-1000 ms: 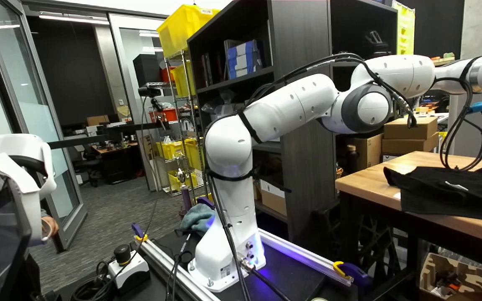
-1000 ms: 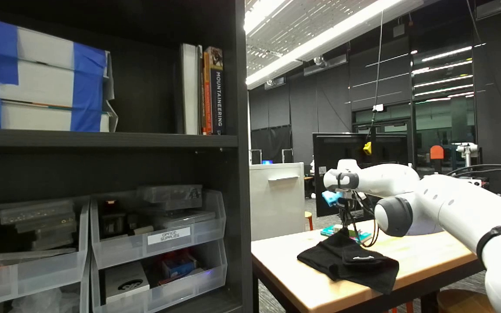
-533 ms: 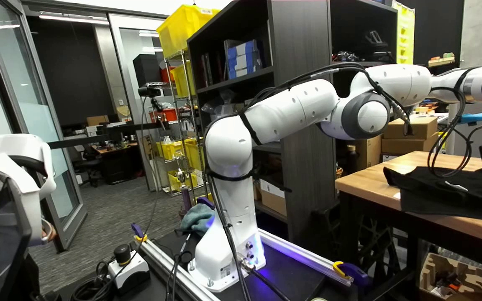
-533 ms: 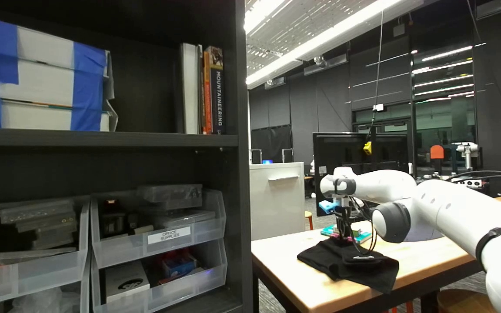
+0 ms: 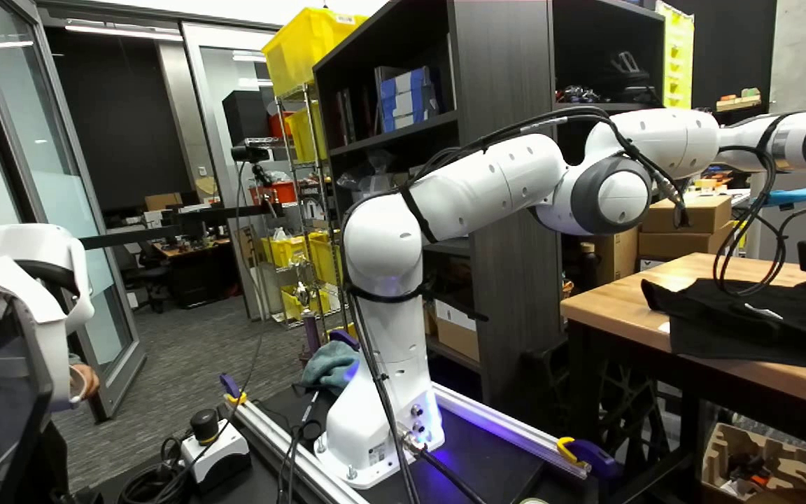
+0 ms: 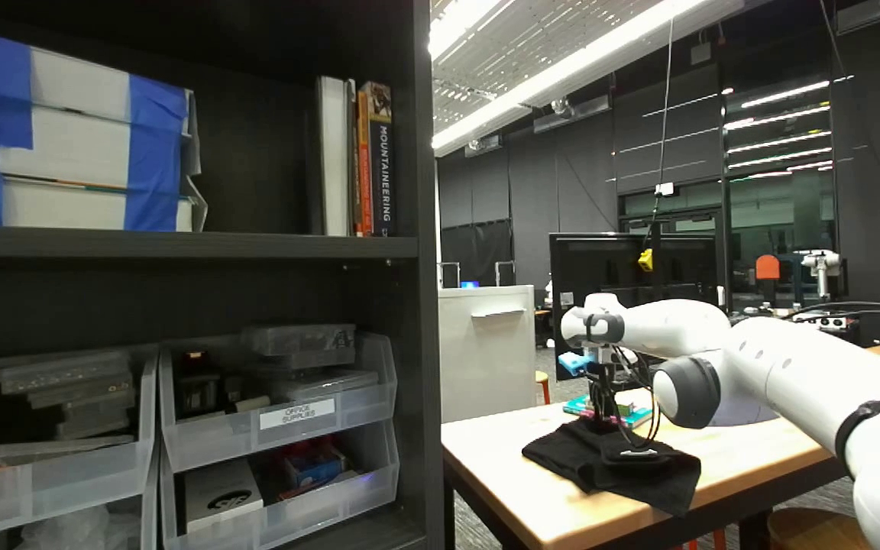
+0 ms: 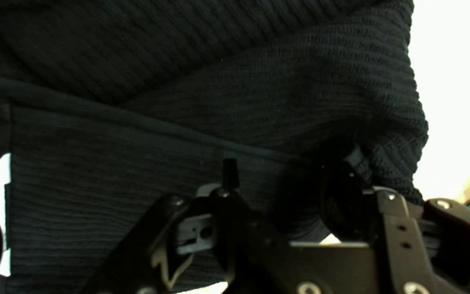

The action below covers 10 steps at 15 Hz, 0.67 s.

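Far left in an exterior view, a tall black wood-grain bookcase (image 6: 428, 321) holds translucent plastic bins (image 6: 295, 439). To its right, a pale butcher-block table (image 6: 497, 458) carries a rumpled, ribbed black fabric cloth (image 6: 616, 472) with a small white patch (image 5: 763, 311). Over the cloth's far part, pointing down, is the black metal two-fingered gripper (image 7: 280, 169). The wrist view shows its fingers (image 7: 230, 173) spread, with dark fabric between them; whether the tips touch that fabric cannot be told, black against black. Behind it lies a flat teal object (image 6: 579, 406), and from the right comes the jointed white arm (image 6: 814, 374).

Against one second ago, the arm sits lower, and the cloth, which then seemed to rise in a point toward the gripper, lies flatter; in the last half second almost nothing shifts. This suggests the fabric has been lowered onto the table and is no longer pinched.

As for edges, left to right: the bookcase overlaps the table's left end in that view, with pale wood showing between it and the cloth. The cloth's near corner reaches the table's front edge, perhaps just over it, so that side offers little margin. Past the cloth on the right, more pale wood stretches beneath the arm. The teal object crowds the gripper's far side; upward looks the freest direction.
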Motion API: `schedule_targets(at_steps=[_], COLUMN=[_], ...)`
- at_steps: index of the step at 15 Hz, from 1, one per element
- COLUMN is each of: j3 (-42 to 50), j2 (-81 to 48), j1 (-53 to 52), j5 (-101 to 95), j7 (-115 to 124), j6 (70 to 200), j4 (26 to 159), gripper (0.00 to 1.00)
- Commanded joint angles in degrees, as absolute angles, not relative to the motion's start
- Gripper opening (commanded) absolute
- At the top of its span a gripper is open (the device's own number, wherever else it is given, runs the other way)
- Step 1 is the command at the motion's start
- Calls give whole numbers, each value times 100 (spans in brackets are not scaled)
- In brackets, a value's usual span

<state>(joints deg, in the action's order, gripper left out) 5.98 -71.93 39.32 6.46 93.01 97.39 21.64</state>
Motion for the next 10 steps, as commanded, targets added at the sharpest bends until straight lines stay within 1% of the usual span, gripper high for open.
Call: schedule_targets(at_steps=[1,4,5,6,8,9,10], j3=[577,577,577,568,573,560,563], j2=[-7329,-7321,-7319,-7316,-7275,-7172,-7120], j1=[3951,3950,3950,3925,3924,3920,3909], j5=[629,629,629,624,618,627,620], j7=[9316,9315,9315,9268,9202,9146,9123], j6=[9615,9622,9623,9630,10003,10312,10622], j4=[1903,1919,1922,1914,1876,2026,2103], gripper=[63,63,88,88,97,100,100])
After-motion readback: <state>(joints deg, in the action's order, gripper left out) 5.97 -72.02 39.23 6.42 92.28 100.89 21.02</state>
